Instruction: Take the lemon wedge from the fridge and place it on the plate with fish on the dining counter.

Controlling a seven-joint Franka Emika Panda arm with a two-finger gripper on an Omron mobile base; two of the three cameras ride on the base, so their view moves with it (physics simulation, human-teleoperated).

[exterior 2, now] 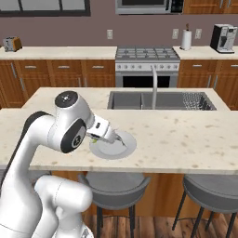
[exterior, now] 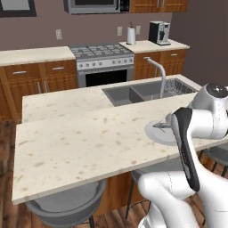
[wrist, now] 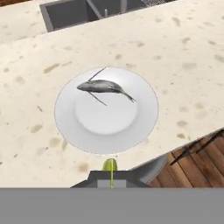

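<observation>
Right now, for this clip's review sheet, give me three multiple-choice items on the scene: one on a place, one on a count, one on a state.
1. Where does the plate with fish rest?
A. dining counter
B. stove top
C. sink basin

2. How many fish lie on it?
A. none
B. one
C. three

3. What is the end effector doing?
A. hanging open
B. shut on the lemon wedge
C. pressing the faucet

Answers: 1 A, beige stone surrounds the plate. 2 B, one grey fish. 3 B, the wedge sits between the fingertips.
</observation>
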